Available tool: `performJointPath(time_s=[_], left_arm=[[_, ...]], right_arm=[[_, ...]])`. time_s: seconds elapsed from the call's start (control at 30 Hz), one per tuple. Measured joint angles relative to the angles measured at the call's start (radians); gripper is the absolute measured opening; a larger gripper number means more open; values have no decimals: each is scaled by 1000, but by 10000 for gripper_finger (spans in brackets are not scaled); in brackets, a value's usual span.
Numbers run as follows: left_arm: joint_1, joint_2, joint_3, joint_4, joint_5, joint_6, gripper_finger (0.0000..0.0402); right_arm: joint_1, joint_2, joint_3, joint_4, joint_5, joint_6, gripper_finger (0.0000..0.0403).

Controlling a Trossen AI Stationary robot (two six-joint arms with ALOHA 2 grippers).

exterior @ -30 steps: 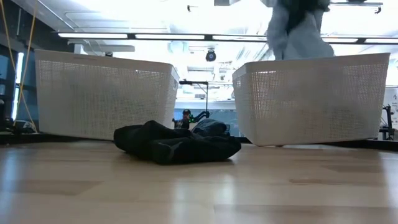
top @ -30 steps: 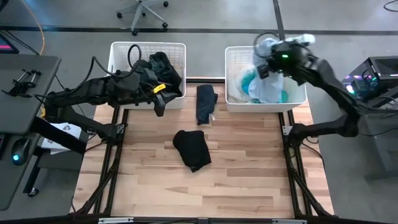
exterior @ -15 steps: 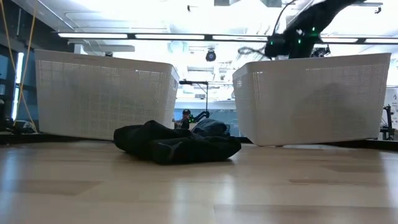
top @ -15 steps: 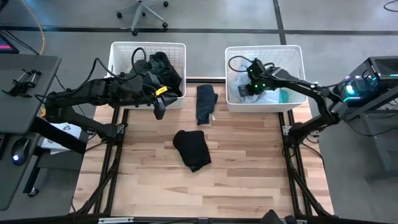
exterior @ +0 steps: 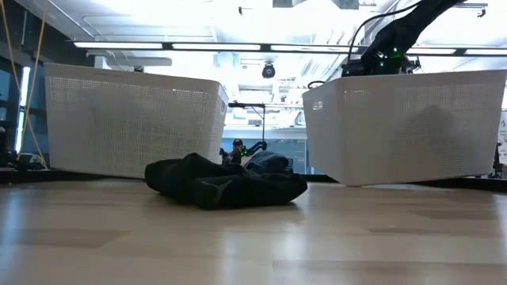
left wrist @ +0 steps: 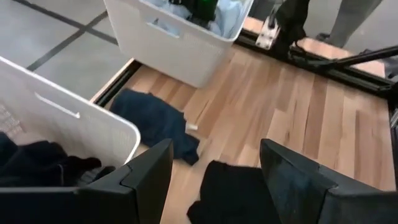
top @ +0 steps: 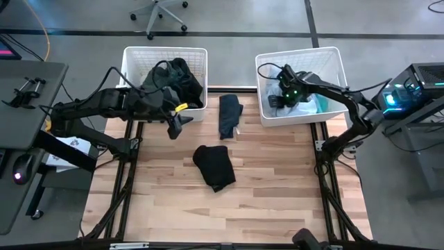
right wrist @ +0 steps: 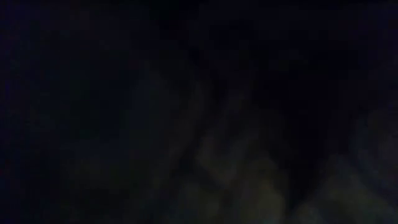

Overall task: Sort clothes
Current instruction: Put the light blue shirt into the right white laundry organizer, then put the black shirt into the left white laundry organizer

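Note:
A black garment [top: 214, 167] lies bunched on the table's middle and also shows in the low view [exterior: 226, 180]. A navy garment [top: 229, 114] lies flat between the two white baskets. Dark clothes [top: 182, 75] fill the left basket [top: 165, 50]. Pale blue, teal and white clothes [top: 316, 104] lie in the right basket [top: 298, 52]. My left gripper [left wrist: 214, 149] is open and empty at the left basket's near right corner [top: 177, 126]. My right gripper [top: 276, 99] is down inside the right basket among the clothes, and its fingers are hidden.
The baskets stand at the table's far edge, the right one [exterior: 404, 127] skewed. Bare wood lies in front of the black garment toward the near edge [top: 222, 215]. A desk [top: 28, 90] stands beyond the table's left side and equipment [top: 423, 76] beyond its right.
My right gripper has gone down into the right basket with a pale garment that hung high above it; the garment now lies inside. The right basket has slid a little toward the table's right edge and turned. My left gripper has moved slightly toward the near edge.

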Motion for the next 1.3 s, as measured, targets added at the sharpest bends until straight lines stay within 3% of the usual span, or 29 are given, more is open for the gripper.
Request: performJointPath(time_s=[0.2, 0.37, 0.5, 0.67, 0.83, 1.03, 1.13, 1.3], left_arm=[[0, 0, 0, -50, 52, 5, 227], [-21, -1, -14, -74, 77, 1, 227], [-51, -3, -92, -64, 78, -60, 227], [-102, -3, -268, 50, 72, -137, 227], [-148, -3, -483, 346, 50, -153, 227], [-171, 54, -726, 725, 83, 29, 227], [-166, 118, -787, 826, 123, 45, 227], [-145, 270, -789, 834, 145, 48, 227]], right_arm=[[0, -39, 162, -189, -32, -55, 206], [9, -73, 321, -329, -34, -97, 255], [34, -115, 404, -378, -39, -141, 260], [110, -204, 412, -365, -39, -234, 261], [247, -295, 372, -283, -40, -255, 261], [441, -387, 281, -84, -22, -236, 261], [514, -410, 233, -5, 10, -198, 261], [589, -414, 158, 64, 53, -124, 261]])
